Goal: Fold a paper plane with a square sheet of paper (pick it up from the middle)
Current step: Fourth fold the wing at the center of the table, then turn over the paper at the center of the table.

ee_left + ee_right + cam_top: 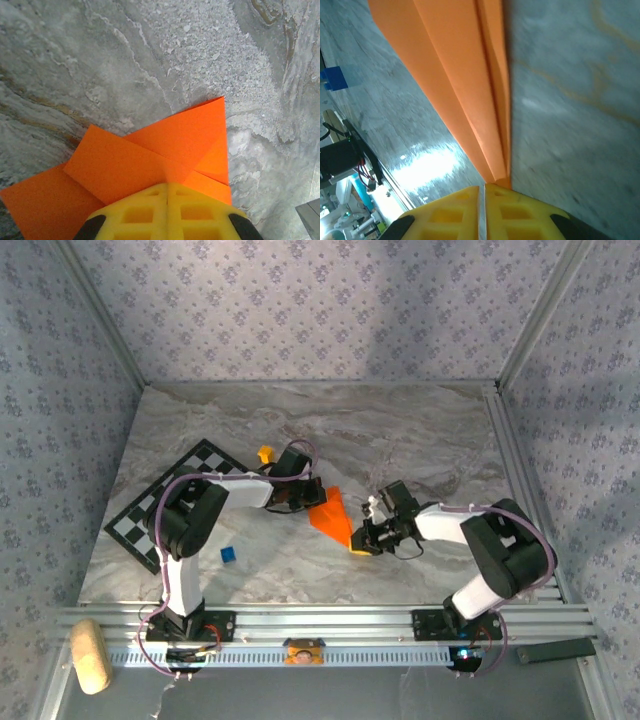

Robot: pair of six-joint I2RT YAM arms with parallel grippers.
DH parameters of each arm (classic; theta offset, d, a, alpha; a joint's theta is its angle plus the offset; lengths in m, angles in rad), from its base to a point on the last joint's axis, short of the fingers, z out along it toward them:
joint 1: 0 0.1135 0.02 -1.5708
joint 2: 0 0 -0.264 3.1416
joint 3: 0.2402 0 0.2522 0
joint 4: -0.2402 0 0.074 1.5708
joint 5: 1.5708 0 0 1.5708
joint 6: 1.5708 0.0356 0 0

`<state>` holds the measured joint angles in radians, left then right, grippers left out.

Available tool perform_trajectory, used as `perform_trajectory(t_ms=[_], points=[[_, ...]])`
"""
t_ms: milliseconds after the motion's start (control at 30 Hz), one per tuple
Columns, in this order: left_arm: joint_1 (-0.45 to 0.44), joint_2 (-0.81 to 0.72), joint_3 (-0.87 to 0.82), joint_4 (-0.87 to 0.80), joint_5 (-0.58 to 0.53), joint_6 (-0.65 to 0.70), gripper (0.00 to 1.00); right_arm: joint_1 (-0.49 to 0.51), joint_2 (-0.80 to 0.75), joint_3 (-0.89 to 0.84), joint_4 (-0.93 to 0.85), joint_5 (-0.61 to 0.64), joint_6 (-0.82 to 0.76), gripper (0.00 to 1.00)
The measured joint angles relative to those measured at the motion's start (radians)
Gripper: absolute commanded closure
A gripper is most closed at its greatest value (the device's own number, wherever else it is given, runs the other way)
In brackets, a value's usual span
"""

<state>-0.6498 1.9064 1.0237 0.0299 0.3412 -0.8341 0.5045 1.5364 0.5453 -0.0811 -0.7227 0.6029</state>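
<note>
Top external: blue cube (pixel 229 554) and checkered board (pixel 150 515) sit aside; the folded orange paper (pixel 331 517) lies between closed left end effector (pixel 305 502) and barely parted right end effector (pixel 362 540).

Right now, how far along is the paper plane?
Done: the orange paper is already folded into a point with overlapping flaps. In hand: the shut left pincer sits on its wide end, the right pincer at its tip. Left: it looks a broad wedge, not a narrow dart, so probably more folds.
</note>
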Motion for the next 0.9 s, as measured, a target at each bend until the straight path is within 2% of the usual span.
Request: perform_trajectory(t_ms=[33,200,367,633,900], points=[[0.0,0.0,0.0,0.0,0.002,0.0,0.96,-0.005,-0.018,-0.01,-0.008,0.0,0.003,0.76],[0.004,0.0,0.0,-0.001,0.008,-0.005,0.95,-0.022,-0.121,-0.021,-0.04,0.008,0.029,0.72],[0.006,0.0,0.0,-0.004,0.011,-0.016,0.96,-0.027,-0.158,-0.023,-0.024,0.045,0.171,0.64],[0.008,0.0,0.0,-0.005,0.011,-0.023,0.96,0.005,-0.135,-0.036,-0.012,0.08,0.297,0.64],[0.008,0.0,0.0,-0.006,0.011,-0.023,0.96,0.018,-0.105,-0.038,-0.015,0.083,0.318,0.67]])
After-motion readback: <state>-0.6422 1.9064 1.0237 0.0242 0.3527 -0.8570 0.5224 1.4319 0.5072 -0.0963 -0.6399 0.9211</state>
